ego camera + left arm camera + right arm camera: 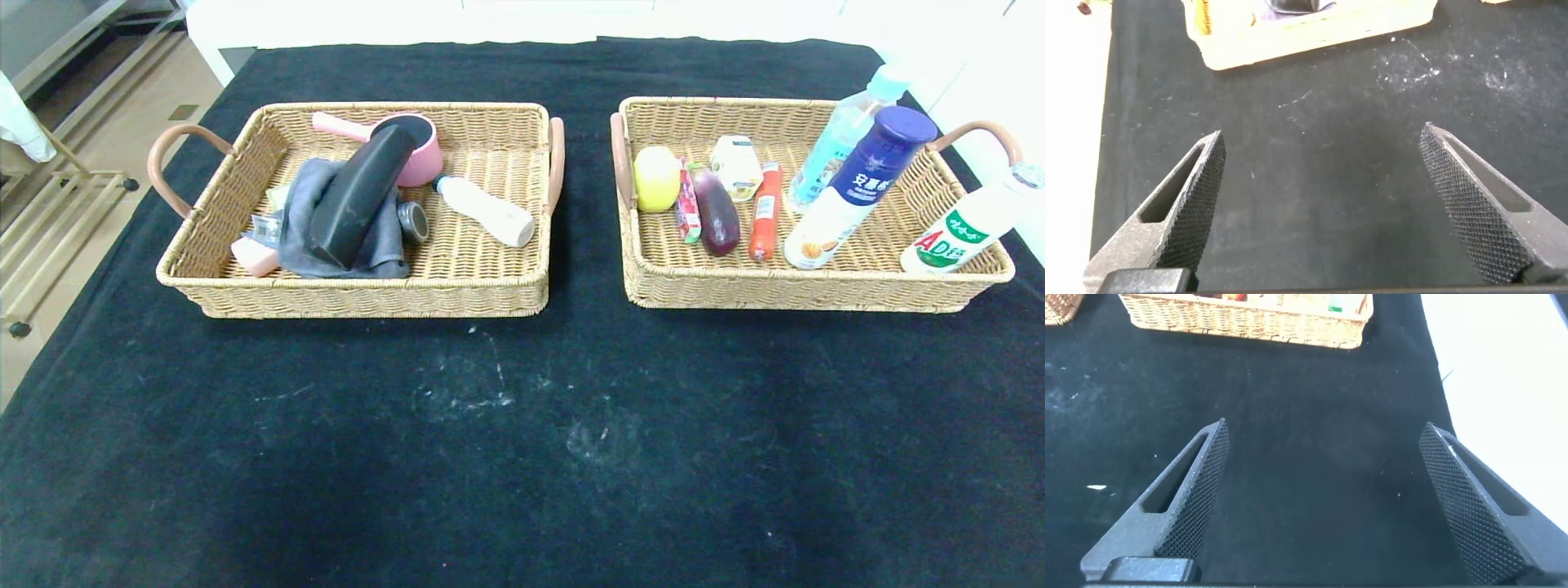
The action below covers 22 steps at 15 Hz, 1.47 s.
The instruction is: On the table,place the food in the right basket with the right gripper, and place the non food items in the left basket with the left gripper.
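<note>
From above, neither arm was in sight; only the table [522, 425] with its scuffed black cloth and the two wicker trays showed. The left basket [359, 298], in the upper left of the frame, held the black glasses case [359, 196] leaning across the grey cloth [306, 220], a pink bottle [253, 257] partly tucked under that cloth, a pale bottle [486, 211] lying on its side, and a pink round thing [420, 147] partly hidden behind the case. The right basket [808, 290], in the upper right, held the white bottle with blue cap [857, 188] propped against the rim, the red candy stick [688, 208], a yellow fruit [656, 178], an eggplant [716, 214], a sausage [765, 214], a clear bottle [841, 139] and a white bottle with a green label [963, 229] jutting over the right rim.

The wrist cameras alone gave the grippers. The left gripper [1323, 143] hung over bare cloth, fingers [1196, 196] spread wide and empty, a washed-out basket edge cut off at the top of its frame. The right gripper [1324, 437] likewise stood spread with nothing between its fingers [1458, 498], the right basket cropped at the top and the cloth's edge at the right.
</note>
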Available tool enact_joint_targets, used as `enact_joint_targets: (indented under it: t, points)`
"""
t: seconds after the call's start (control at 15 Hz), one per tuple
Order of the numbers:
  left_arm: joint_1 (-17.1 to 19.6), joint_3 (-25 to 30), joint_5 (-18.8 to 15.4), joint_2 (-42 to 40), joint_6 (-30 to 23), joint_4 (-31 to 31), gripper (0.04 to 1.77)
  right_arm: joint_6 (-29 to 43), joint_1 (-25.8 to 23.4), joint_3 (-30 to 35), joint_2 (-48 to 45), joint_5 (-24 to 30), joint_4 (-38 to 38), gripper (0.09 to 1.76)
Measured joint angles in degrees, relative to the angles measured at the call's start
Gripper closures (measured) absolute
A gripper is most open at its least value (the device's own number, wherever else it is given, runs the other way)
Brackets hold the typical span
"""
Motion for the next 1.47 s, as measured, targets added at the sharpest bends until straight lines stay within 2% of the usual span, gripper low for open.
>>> enact_joint_targets:
  t: [0.47,0.67,0.8,0.93,1.13,1.47]
  points:
    - [1.54,7.64,-0.46,-9.62,0.06,-0.96,0.09,-0.11,0.38,5.75,-7.53,-1.0,-0.66,0.15]
    - [1.76,11.67,-0.22,-13.46,-0.21,-2.73,0.09,-0.16,0.41,9.81,-8.39,-1.18,-5.89,0.15]
    - [1.77,15.85,-0.09,-14.64,-1.01,-6.51,0.09,-0.2,0.41,15.04,-8.53,-1.18,-12.09,0.15]
    - [1.77,21.67,-0.11,-15.19,-1.26,-13.12,0.09,-0.41,0.52,20.94,-8.53,-0.91,-17.97,0.15]
    - [1.77,30.14,-0.44,-15.4,-0.9,-24.22,0.09,-0.77,0.57,26.62,-8.53,-0.72,-21.03,0.15]
    - [1.79,36.15,-0.89,-15.48,-0.66,-25.45,0.09,-0.68,0.6,35.3,-8.53,1.67,-28.93,0.15]
